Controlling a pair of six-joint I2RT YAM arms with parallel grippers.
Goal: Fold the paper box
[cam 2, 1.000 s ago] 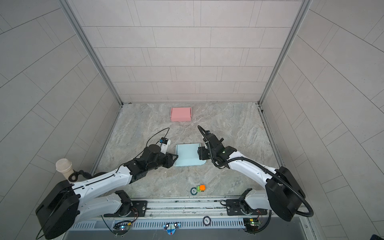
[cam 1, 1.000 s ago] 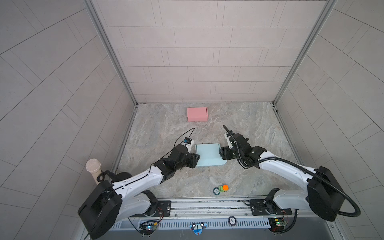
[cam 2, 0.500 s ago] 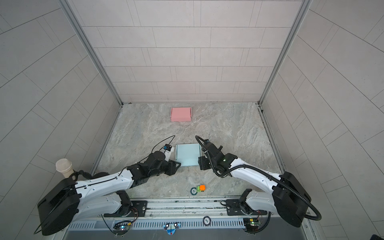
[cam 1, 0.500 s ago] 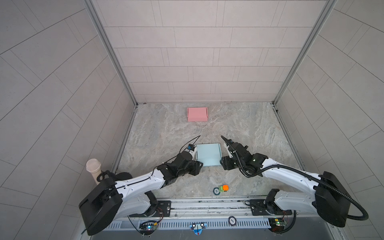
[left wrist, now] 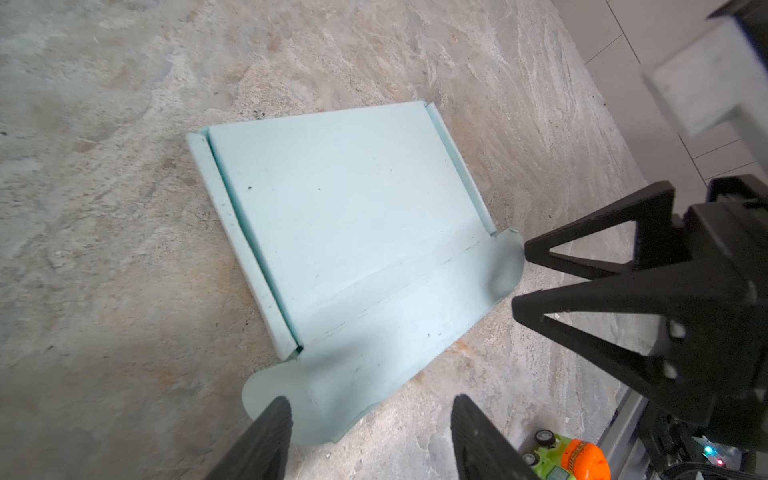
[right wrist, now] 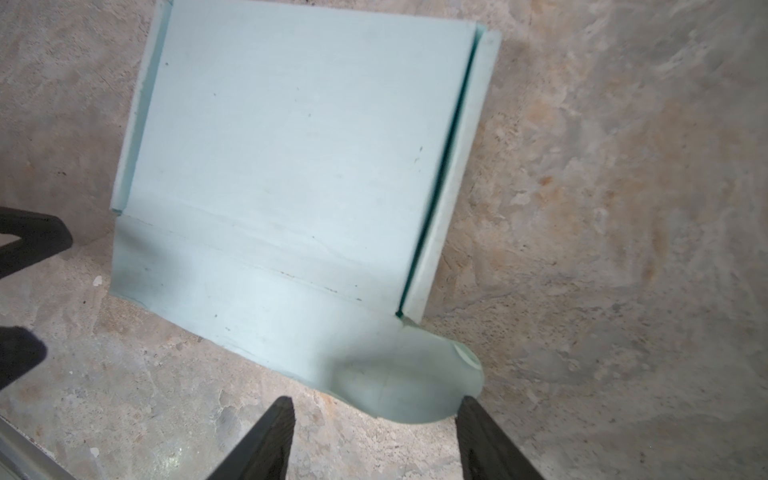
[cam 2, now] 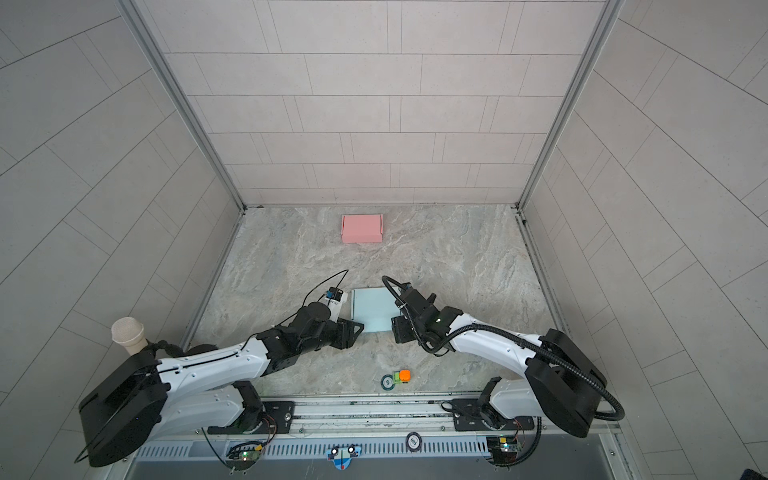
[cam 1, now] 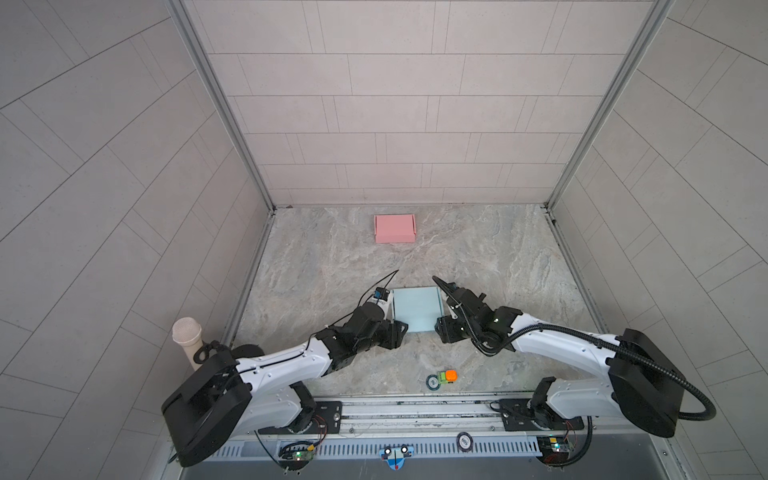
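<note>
My left gripper point(left wrist: 372, 401) and right gripper point(right wrist: 376, 400) stand spread beside the blue box point(left wrist: 340, 216); only the top views show the pink box point(cam 1: 394, 228) by the tabletop point(cam 1: 478, 257) far edge.

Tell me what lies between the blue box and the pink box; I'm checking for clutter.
Nothing: only bare tabletop separates blue box and pink box, in both top views.

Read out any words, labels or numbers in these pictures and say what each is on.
Nothing legible anywhere.
Round badge on the front rail: marking too small to read.
Dark ring beside the toy car: centre label blurred.
Blue paper box and pink box: no print.
</note>
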